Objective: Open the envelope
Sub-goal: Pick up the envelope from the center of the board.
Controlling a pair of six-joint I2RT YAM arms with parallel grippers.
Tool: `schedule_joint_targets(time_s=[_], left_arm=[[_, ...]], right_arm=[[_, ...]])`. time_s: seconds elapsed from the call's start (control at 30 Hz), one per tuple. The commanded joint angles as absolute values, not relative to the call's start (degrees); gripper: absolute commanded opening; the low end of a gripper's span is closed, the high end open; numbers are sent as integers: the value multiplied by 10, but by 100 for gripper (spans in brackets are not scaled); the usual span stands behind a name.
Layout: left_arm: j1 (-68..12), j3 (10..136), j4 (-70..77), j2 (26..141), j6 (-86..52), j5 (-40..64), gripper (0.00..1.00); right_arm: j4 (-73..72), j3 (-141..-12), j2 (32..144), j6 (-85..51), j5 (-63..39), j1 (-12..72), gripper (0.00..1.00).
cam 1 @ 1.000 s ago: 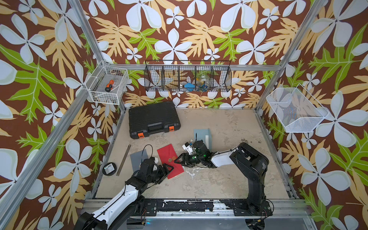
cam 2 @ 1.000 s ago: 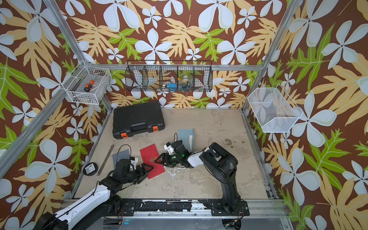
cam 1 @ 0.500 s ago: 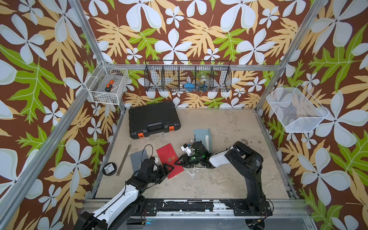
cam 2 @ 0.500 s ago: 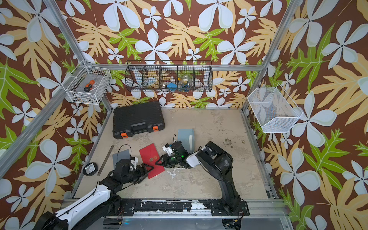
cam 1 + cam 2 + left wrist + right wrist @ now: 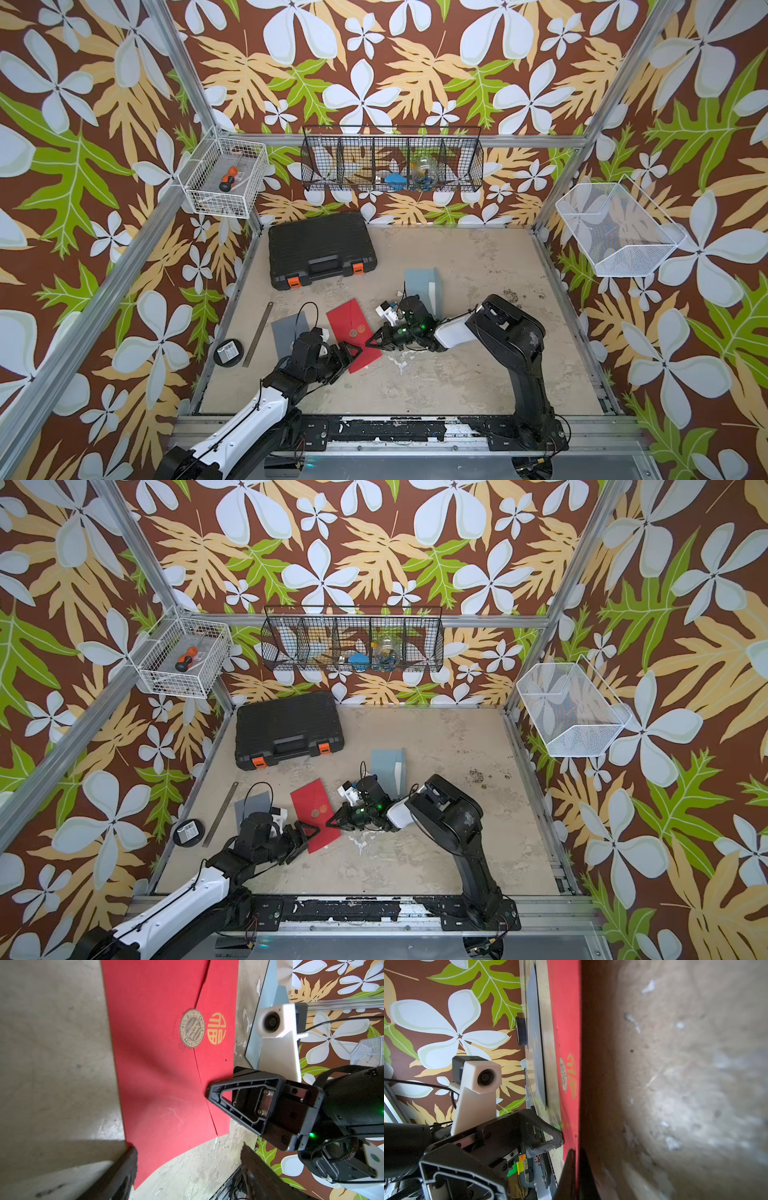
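Observation:
A red envelope [image 5: 347,324] [image 5: 311,806] lies flat on the table, its flap held down by a round gold seal [image 5: 192,1028]. My right gripper [image 5: 371,341] [image 5: 332,823] [image 5: 576,1153] is shut on the envelope's flap-side edge; the red paper [image 5: 566,1032] shows pinched between the two dark fingers. The left wrist view shows one right finger [image 5: 214,1093] lying over the flap. My left gripper [image 5: 348,358] [image 5: 305,837] [image 5: 188,1148] stands open at the envelope's [image 5: 162,1064] near corner. That corner lies between its fingers, one finger at the paper's edge.
A black tool case [image 5: 320,249] sits at the back left. A grey-blue box [image 5: 424,286] stands just behind the right gripper. A grey card [image 5: 289,332], a metal ruler [image 5: 258,334] and a round black disc [image 5: 227,352] lie left of the envelope. Wire baskets [image 5: 390,162] hang on the walls.
The right gripper's jaws have closed onto the envelope's edge. The left arm and the envelope have stayed where they were.

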State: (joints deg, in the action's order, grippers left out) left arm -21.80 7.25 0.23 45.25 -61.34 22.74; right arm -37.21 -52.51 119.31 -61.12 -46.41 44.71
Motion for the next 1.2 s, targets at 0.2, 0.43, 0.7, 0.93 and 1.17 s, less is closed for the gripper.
schedule_joint_targets(time_s=[0.2, 0.43, 0.7, 0.93, 1.17], left_arm=[[-218, 69, -68, 431, -611, 187, 83], [-218, 72, -60, 425, -614, 184, 83], [-218, 108, -12, 440, -598, 179, 84], [-218, 147, 51, 515, -565, 176, 82], [-218, 170, 80, 598, -544, 174, 80]], right_arm=[[-351, -530, 1179, -585, -449, 447, 0], [-351, -527, 1179, -587, -449, 448, 0], [-345, -530, 1183, -588, -449, 447, 0], [-344, -532, 1188, -589, -449, 447, 0], [-337, -533, 1187, -588, -448, 447, 0]])
